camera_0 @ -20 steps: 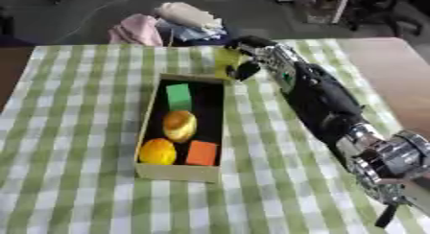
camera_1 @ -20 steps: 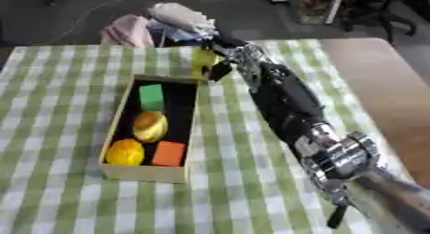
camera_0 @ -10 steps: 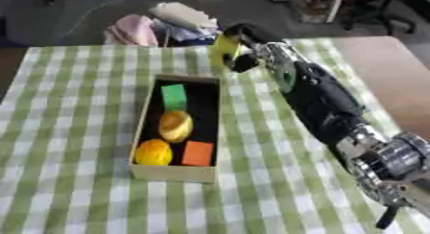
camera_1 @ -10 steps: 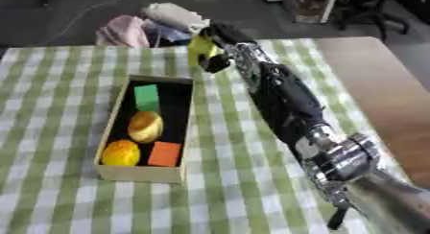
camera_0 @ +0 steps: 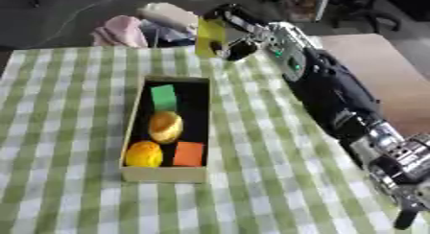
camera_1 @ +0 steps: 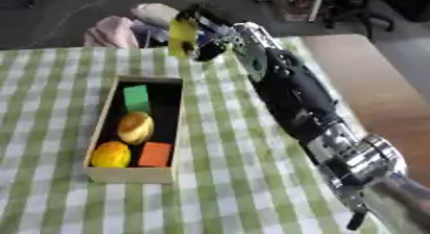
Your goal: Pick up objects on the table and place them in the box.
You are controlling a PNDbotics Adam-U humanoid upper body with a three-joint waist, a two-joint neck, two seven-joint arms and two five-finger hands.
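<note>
My right hand [camera_0: 231, 29] is raised over the far part of the table, beyond the box's far end, with its fingers and thumb curled round a yellow block [camera_0: 209, 36]. The block hangs upright in the air. A cardboard box [camera_0: 136, 112] lies on the green checked cloth at the middle left. It holds a green block [camera_0: 164, 97], a yellowish round fruit [camera_0: 165, 125], an orange round fruit [camera_0: 144, 154] and an orange block [camera_0: 189, 153]. My left hand shows in neither view.
A heap of pink, white and dark cloth [camera_0: 143, 27] lies just past the table's far edge. Bare brown tabletop [camera_0: 382, 79] runs along the right of the cloth. My right arm [camera_0: 336, 103] stretches across the right half of the table.
My right hand has lifted the yellow block higher off the table, staying beyond the box's far end. The whole picture has shifted a little, so the camera moved too.
</note>
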